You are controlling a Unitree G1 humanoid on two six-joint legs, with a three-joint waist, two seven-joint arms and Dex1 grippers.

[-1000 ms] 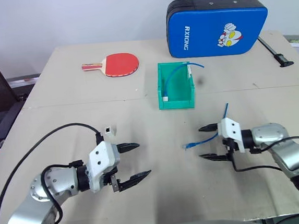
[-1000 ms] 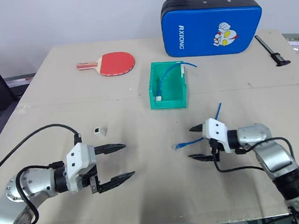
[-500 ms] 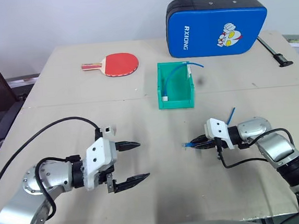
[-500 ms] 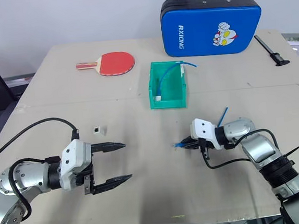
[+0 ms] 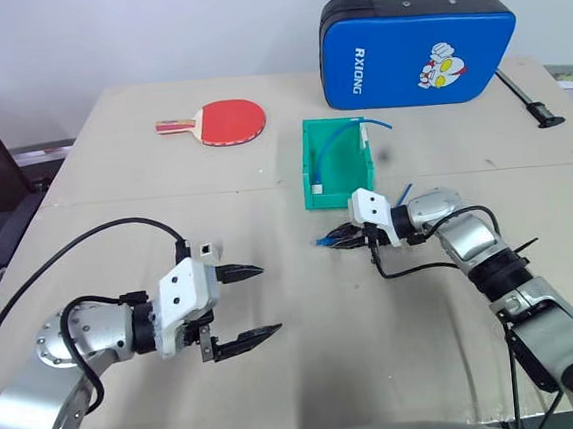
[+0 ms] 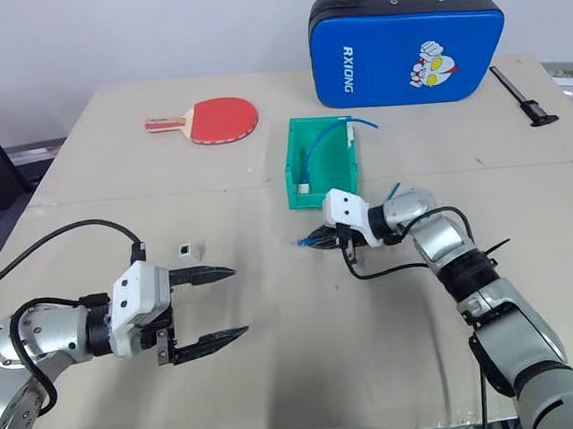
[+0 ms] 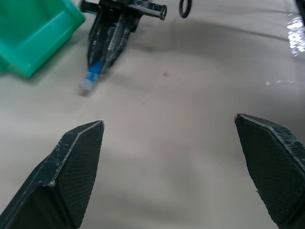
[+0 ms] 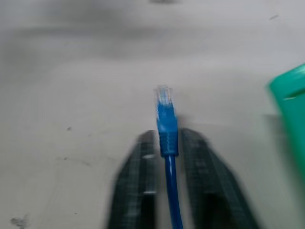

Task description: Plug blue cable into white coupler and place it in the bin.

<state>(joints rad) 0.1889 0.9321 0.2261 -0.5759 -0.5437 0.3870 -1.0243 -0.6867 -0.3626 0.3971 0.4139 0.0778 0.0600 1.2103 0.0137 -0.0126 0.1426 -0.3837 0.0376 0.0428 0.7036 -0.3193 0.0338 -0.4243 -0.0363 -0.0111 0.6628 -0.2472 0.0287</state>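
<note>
My right gripper [image 5: 337,238] is shut on the blue cable [image 8: 166,123] just behind its clear plug [image 6: 306,241]. The plug points toward my left, and the cable's tail [image 5: 405,192] sticks up behind the wrist. The gripper hovers just in front of the green bin [image 5: 339,202]. The white coupler [image 5: 207,248] lies on the table beside my left gripper [image 5: 270,298], close to its upper finger and untouched. That gripper stands wide open and holds nothing. In the left wrist view, the right gripper [image 7: 107,43] and the plug show beyond my open fingers [image 7: 78,167].
Another thin blue cable [image 5: 345,134] and a small white block [image 5: 318,187] sit inside the bin. A red paddle [image 5: 228,121] lies at the far left. A blue case [image 5: 418,50] stands at the back, with a black tool [image 5: 528,101] at the far right.
My right gripper went from open to shut on the blue cable and carried it left and farther away, up to the bin's front. My left gripper stayed open in place.
</note>
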